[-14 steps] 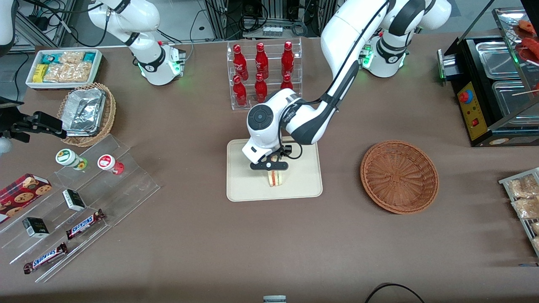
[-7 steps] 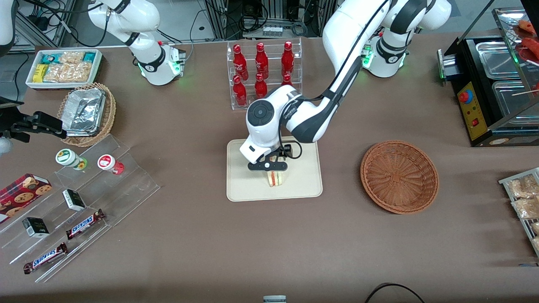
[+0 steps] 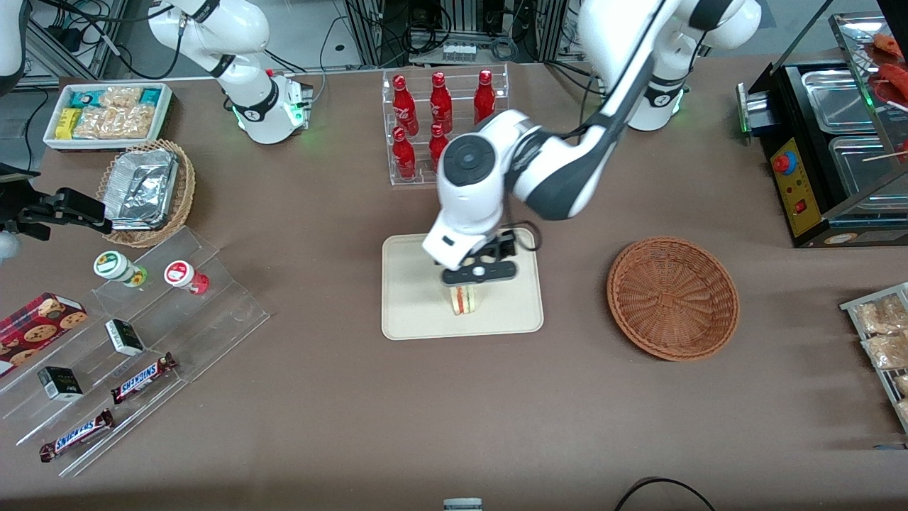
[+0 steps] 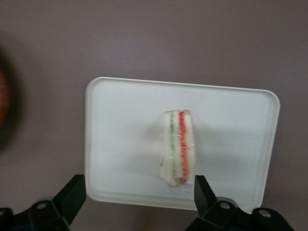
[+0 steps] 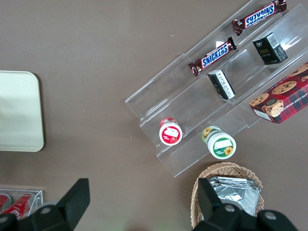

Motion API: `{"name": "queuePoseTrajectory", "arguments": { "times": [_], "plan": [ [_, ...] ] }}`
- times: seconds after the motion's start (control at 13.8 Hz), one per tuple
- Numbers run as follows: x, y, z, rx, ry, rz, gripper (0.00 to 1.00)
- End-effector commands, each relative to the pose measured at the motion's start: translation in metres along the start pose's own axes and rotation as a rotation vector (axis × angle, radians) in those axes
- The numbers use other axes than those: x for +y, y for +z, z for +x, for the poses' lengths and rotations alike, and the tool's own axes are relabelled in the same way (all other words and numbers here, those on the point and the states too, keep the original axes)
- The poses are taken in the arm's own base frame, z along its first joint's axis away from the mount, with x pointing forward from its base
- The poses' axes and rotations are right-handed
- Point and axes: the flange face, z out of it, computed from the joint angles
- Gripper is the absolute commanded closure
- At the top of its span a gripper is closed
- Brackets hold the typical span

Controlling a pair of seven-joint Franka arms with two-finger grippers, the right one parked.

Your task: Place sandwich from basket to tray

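Observation:
The sandwich [image 3: 464, 299] stands on its edge on the cream tray [image 3: 411, 298], its red, orange and green layers facing up. My left gripper [image 3: 477, 274] hangs above it, a little farther from the front camera, apart from the sandwich. In the left wrist view the sandwich [image 4: 179, 147] sits on the tray [image 4: 120, 134], and the gripper [image 4: 139, 193] is open with its black fingertips [image 4: 74, 191] wide apart and nothing between them. The reddish-brown basket [image 3: 672, 298] lies beside the tray toward the working arm's end, with nothing in it.
A clear rack of red bottles [image 3: 443, 124] stands farther from the front camera than the tray. Toward the parked arm's end are a stepped acrylic shelf with candy bars [image 3: 135, 319], a foil-filled wicker basket [image 3: 145, 191] and a white snack bin [image 3: 106, 113]. A food warmer [image 3: 837, 142] stands at the working arm's end.
The left arm has lifted and swung slightly toward the working arm's end, raising the gripper off the sandwich. The sandwich stays in place on the tray.

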Motion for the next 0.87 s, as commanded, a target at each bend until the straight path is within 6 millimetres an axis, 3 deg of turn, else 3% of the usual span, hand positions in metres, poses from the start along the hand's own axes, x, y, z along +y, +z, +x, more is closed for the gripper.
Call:
{"name": "queuePoseTrajectory", "arguments": {
  "times": [0.0,0.15,0.44,0.8],
  "plan": [
    [-0.064,-0.06,0.015,-0.028,-0.091,0.027,0.01],
    [-0.104,-0.09,0.027,-0.037,-0.139,0.039,0.01],
    [-0.182,-0.137,0.041,-0.07,-0.073,0.069,0.01],
    [-0.274,-0.16,0.059,-0.113,0.002,0.057,0.01]
  ]
}}
